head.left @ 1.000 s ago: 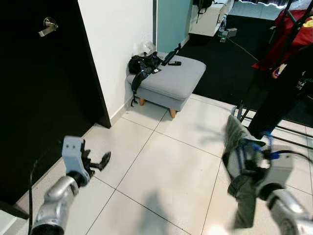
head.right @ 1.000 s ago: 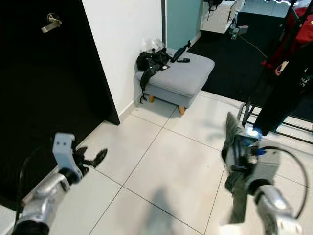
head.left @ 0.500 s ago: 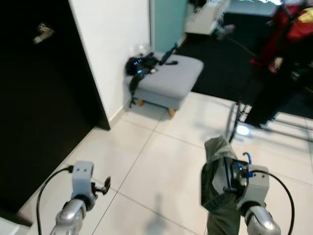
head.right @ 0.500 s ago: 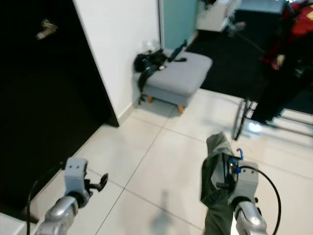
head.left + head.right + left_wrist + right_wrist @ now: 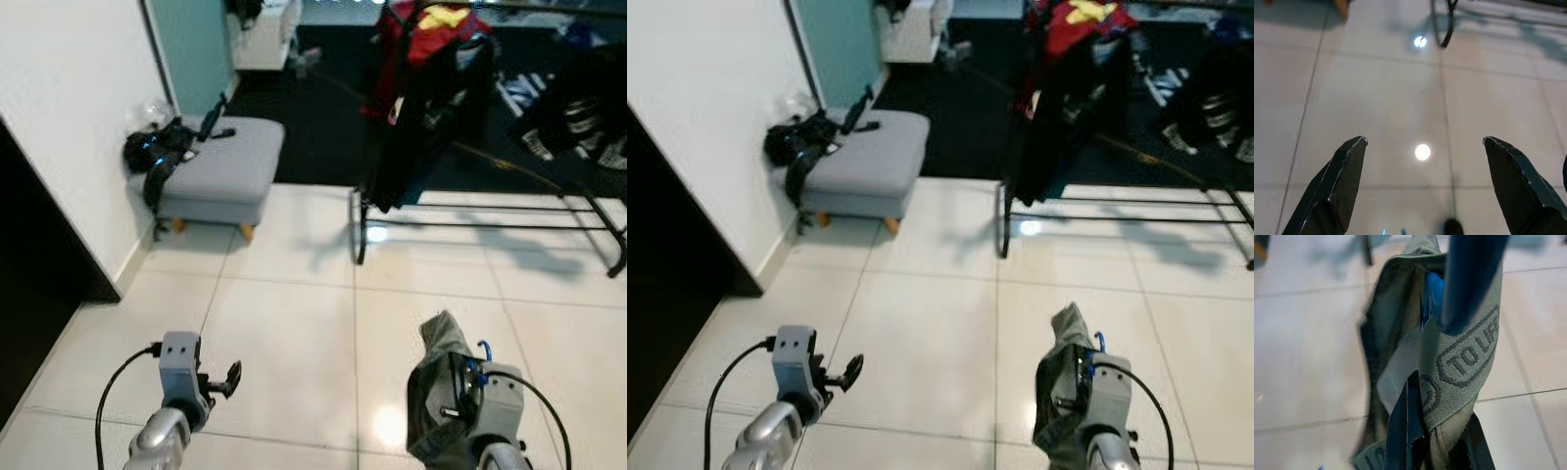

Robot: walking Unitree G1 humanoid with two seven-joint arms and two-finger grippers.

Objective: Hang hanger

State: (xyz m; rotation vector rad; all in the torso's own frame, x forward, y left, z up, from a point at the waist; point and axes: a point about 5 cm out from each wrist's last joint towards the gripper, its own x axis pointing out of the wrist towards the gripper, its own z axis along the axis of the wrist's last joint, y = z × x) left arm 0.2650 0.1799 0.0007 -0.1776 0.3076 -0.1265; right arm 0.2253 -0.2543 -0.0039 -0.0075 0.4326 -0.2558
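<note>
An olive-green garment point(image 5: 436, 401) hangs on a blue hanger point(image 5: 482, 350), low at the right over the tiles. My right gripper point(image 5: 460, 389) is shut on the blue hanger point(image 5: 1469, 274), and the cloth covers most of its fingers. The garment point(image 5: 1464, 357) carries a printed oval badge. A black clothes rack point(image 5: 490, 227) stands further ahead to the right, with dark and red clothes point(image 5: 421, 88) hanging on it. My left gripper point(image 5: 227, 379) sits low at the left, open with nothing in it. Its fingers point(image 5: 1347, 171) are spread wide above bare tiles.
A grey footstool point(image 5: 220, 162) with a black bag point(image 5: 157, 152) on it stands by the white wall point(image 5: 69, 108) at the left. A dark door point(image 5: 29, 274) is at the far left. Pale floor tiles point(image 5: 294, 323) stretch between me and the rack.
The camera has swung right, so the clothes rack now fills the back of the view and the door has slid off left. My right gripper still holds the hanger with the garment.
</note>
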